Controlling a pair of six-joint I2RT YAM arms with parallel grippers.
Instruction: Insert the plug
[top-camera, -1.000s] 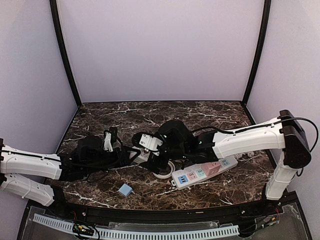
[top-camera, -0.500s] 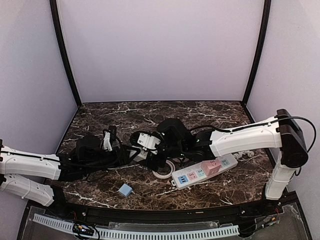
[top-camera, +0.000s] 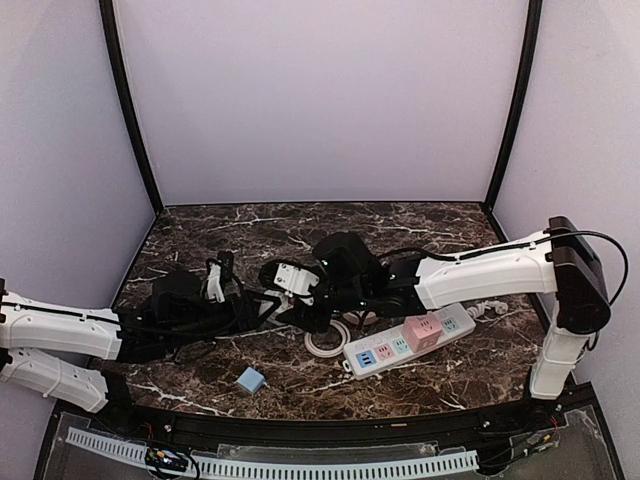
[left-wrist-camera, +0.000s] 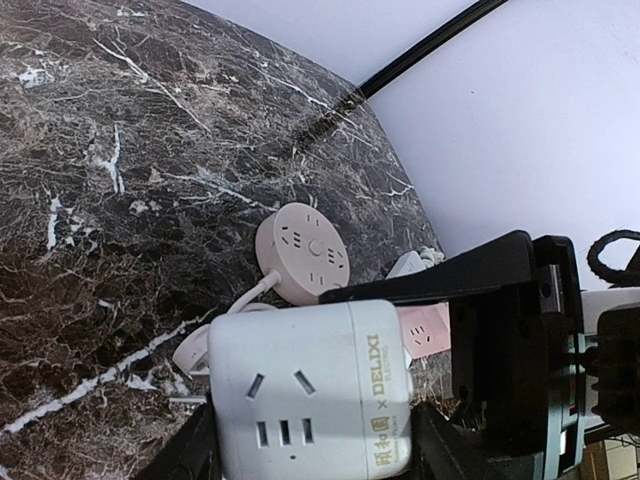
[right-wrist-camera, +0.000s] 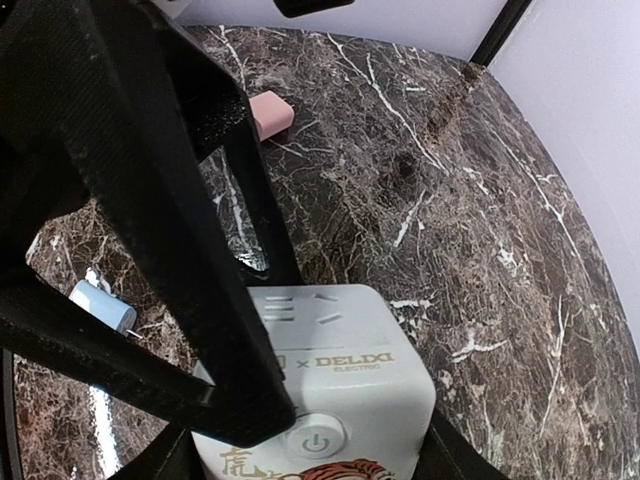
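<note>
Down at the near edge a small blue block sits alone on the desk, well clear of the arms. Just right of it the long white power strip lies on a slant with its pastel blue, pink and green socket faces up. A loop of white cord curls at its left end, right under the action. And here's the action: the white DELIXI cube adapter is up off the marble at mid-desk, between the two arms. The left gripper is narrowed onto it and has it by the sides. The right gripper straddles the same cube from the other side, fingers close on both flanks, but I can't tell whether they're pressing. Tight quarters, with each gripper's black fingers crossing the other's view. Behind the cube, from the left wrist, a round beige socket lies flat with its cord trailing. Beyond that it's bare dark marble with white veins to the back edge. Black frame posts stand at the corners and pale lilac walls close in three sides.
</note>
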